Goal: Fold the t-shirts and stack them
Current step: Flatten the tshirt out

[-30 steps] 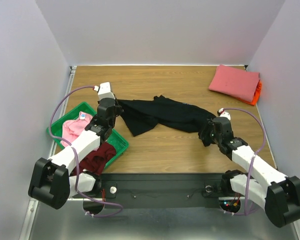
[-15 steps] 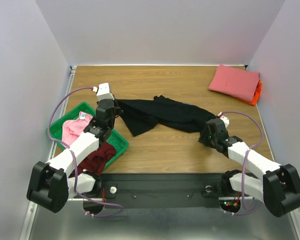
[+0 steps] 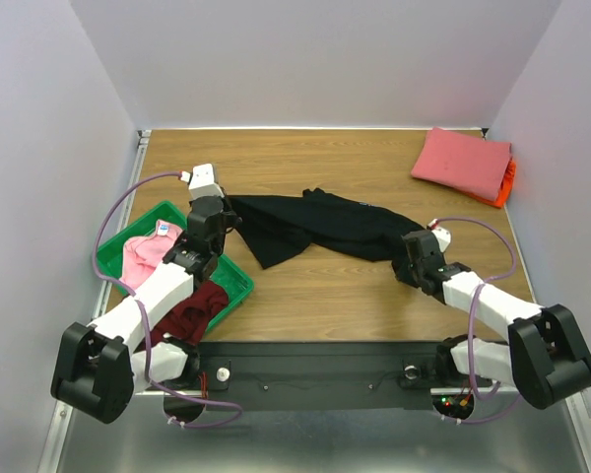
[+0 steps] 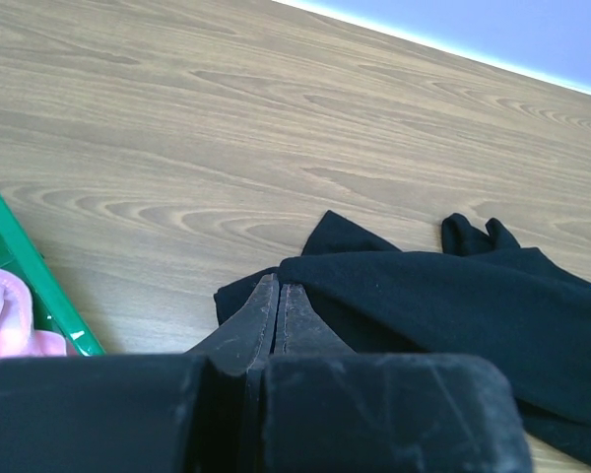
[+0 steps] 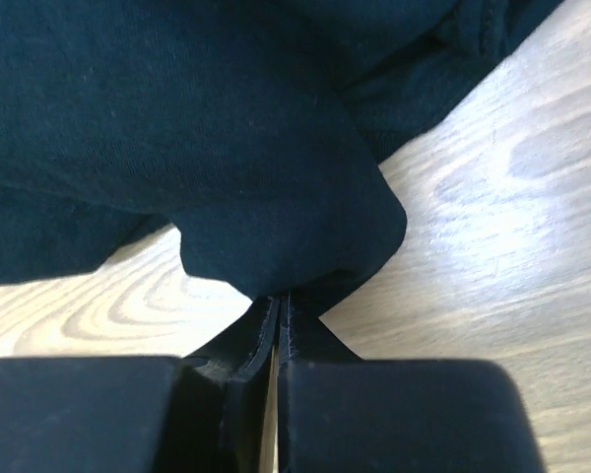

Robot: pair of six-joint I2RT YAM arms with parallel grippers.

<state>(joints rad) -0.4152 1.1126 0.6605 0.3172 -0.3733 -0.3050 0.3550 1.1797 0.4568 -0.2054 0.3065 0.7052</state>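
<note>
As left gripper [image 4: 278,296] and right gripper [image 5: 278,305] each pinch an end, one black t-shirt [image 3: 320,227] sprawls beside the green tray [image 3: 238,279].
In the tray, two: light pink tee [image 3: 143,251], maroon tee [image 3: 192,305]; far right of it, two: coral-pink tee [image 3: 461,160] on orange tee [image 3: 508,182].

Bright, even overhead light, soft shadows, left end effector [image 4: 279,294] slightly blurred close-up

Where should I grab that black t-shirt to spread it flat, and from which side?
Grip its two outer ends, low from the near side: the black t-shirt lies bunched in a long strip, so pulling them apart should open it. The left gripper and right gripper are pinching there.
</note>
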